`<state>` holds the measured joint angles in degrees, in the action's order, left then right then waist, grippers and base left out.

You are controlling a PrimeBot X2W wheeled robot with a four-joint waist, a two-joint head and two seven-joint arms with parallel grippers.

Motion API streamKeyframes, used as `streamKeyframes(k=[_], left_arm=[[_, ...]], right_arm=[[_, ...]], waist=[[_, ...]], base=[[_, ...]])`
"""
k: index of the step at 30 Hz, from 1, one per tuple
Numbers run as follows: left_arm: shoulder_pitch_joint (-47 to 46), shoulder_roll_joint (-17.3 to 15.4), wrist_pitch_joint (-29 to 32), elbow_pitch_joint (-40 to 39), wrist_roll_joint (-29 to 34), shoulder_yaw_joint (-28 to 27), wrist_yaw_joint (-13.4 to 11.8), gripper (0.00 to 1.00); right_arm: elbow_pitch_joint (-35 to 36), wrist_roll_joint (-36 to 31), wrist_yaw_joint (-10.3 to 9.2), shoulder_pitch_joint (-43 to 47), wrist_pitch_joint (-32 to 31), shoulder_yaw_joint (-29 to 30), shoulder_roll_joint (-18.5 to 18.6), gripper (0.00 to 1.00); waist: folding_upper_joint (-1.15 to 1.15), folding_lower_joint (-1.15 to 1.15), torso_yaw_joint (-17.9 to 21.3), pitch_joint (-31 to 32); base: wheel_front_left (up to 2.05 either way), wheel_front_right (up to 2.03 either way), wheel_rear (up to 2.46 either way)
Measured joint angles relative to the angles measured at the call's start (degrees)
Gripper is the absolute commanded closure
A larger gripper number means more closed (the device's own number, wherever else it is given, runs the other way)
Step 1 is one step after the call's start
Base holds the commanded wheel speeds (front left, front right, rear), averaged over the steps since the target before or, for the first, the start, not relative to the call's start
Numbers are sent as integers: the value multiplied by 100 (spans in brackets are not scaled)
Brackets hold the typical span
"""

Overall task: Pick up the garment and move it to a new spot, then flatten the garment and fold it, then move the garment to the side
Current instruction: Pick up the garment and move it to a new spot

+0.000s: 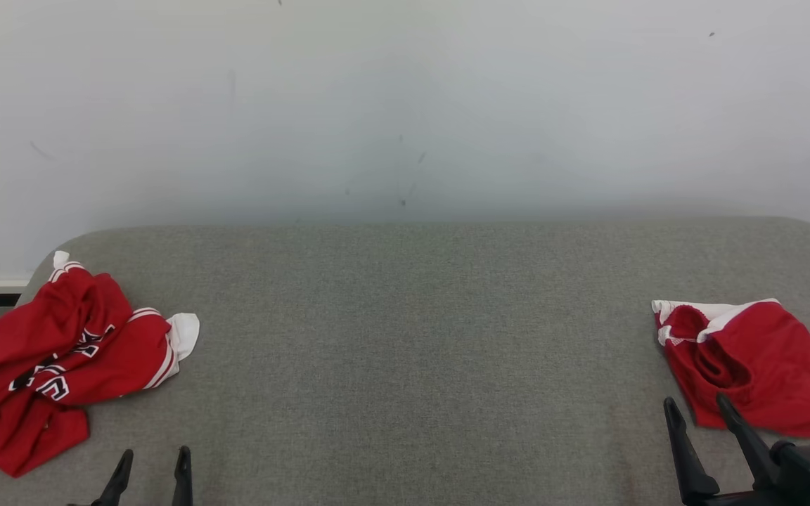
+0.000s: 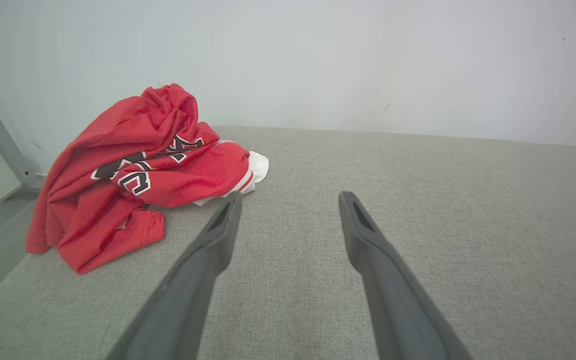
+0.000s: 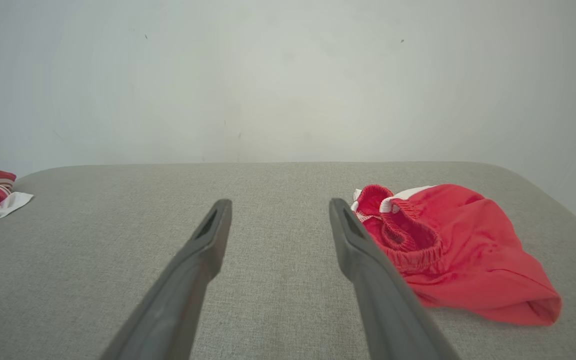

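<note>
The first step, picking up the garment, has not begun, for nothing is held. The left jaws stand apart and empty low over the front of the grey fabric-covered bench (image 1: pixel 405 337), and the right jaws stand apart and empty likewise. The task speaks of one garment, yet two lie here. One is a crumpled red mesh jersey with black-and-white lettering and white trim (image 1: pixel 60 351), heaped at the bench's left end with one side hanging over the edge. The other is a bundled pair of red shorts with an elastic waistband and white trim (image 1: pixel 756 365), at the right end. The jersey lies just ahead and to the left of the left jaws. The shorts lie just beside the right jaws, whose outer finger overlaps them in the right wrist view, though whether it touches the cloth I cannot tell. The loose jersey looks the likelier one to be flattened, but that is a guess. The next move calls for one arm to reach out, lower its spread jaws over a raised fold, pinch it and carry the cloth to the bare middle. Counted: two red garments, two pairs of jaws, one bench, and one plain pale wall (image 1: pixel 405 105) behind.
</note>
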<state>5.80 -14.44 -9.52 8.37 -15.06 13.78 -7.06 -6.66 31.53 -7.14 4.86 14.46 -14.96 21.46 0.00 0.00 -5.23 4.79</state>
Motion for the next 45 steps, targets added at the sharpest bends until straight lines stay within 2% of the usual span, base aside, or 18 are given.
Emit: streamKeyframes(k=[6,13,24,28,34,39,45], left_arm=[[-38,87,51,-79,53,48,0,0],[-96,107,76,-138,66,41,0,0],[15,108,93,-224,246,-469,-4,0],[27,221,92,-316,292,-568,-4,0],[81,360,81,-376,297,-827,-4,0],[102,528,41,-432,360,-954,-4,0],[99,550,44,-450,360,-954,-4,0]], right_arm=[[66,-48,0,181,0,103,-64,0],[114,-100,0,177,1,19,-198,0],[-47,-198,110,-238,0,-307,-334,0],[-45,-265,122,-399,-4,-361,-360,0],[-159,-413,270,-950,-92,-556,-394,0],[-408,-443,363,-1192,-142,-631,-421,0],[-577,-443,413,-1216,-137,-638,-442,0]], waist=[[0,0,-152,-16],[0,0,-524,-39],[0,0,-1442,-60],[0,0,-1773,-103],[1,0,-2211,-250],[0,0,-2429,-395],[1,1,-2497,-451]], base=[[0,0,0],[0,0,0],[0,0,0],[0,0,0],[0,0,0],[0,0,0],[0,0,0]])
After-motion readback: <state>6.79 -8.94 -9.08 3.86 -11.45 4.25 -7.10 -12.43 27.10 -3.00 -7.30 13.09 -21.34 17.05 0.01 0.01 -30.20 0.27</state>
